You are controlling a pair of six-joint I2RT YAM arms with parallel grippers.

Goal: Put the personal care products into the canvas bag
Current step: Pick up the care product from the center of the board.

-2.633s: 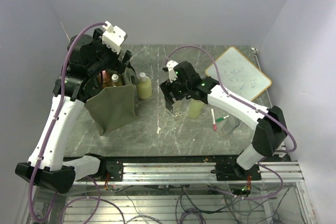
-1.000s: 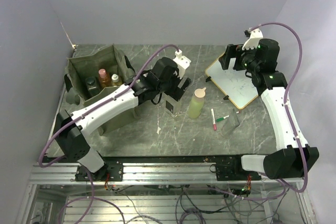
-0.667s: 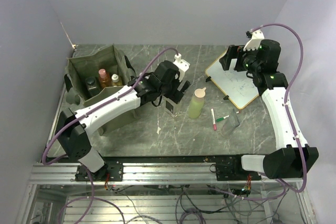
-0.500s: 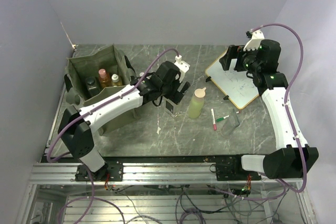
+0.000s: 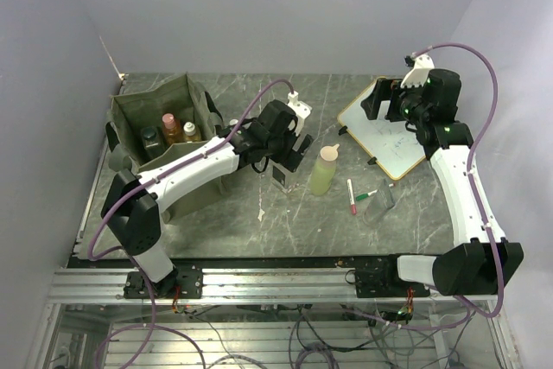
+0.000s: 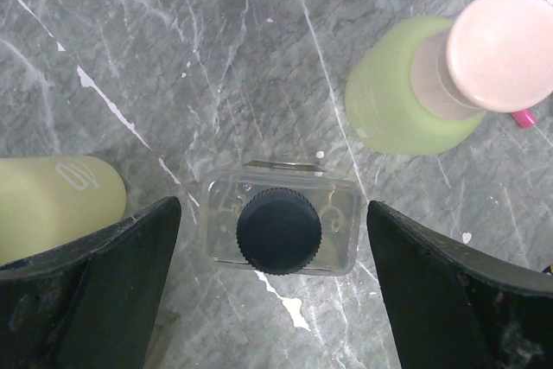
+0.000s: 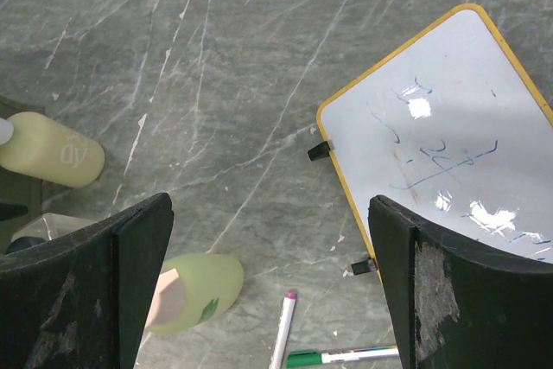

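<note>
The olive canvas bag (image 5: 177,174) stands open at the left with three bottles inside (image 5: 169,124). A clear bottle with a black cap (image 5: 281,177) (image 6: 279,229) stands mid-table. My left gripper (image 5: 286,158) (image 6: 270,218) is open just above it, one finger on each side, not touching. A light green bottle with a beige cap (image 5: 323,171) (image 6: 406,101) (image 7: 197,289) stands to its right. A pale yellow-green bottle (image 6: 54,205) (image 7: 52,160) stands by the bag. My right gripper (image 5: 381,101) (image 7: 270,222) is open and empty, high over the whiteboard.
A white wood-framed whiteboard (image 5: 390,133) (image 7: 449,127) lies at the back right. A red marker (image 5: 351,198) (image 7: 283,334) and a green marker (image 5: 365,195) (image 7: 346,357) lie right of the light green bottle. Walls close off the left, back and right.
The left arm left the bag and came over the clear bottle. The right arm drew back to the whiteboard. In the last second the left gripper only shifted slightly.
</note>
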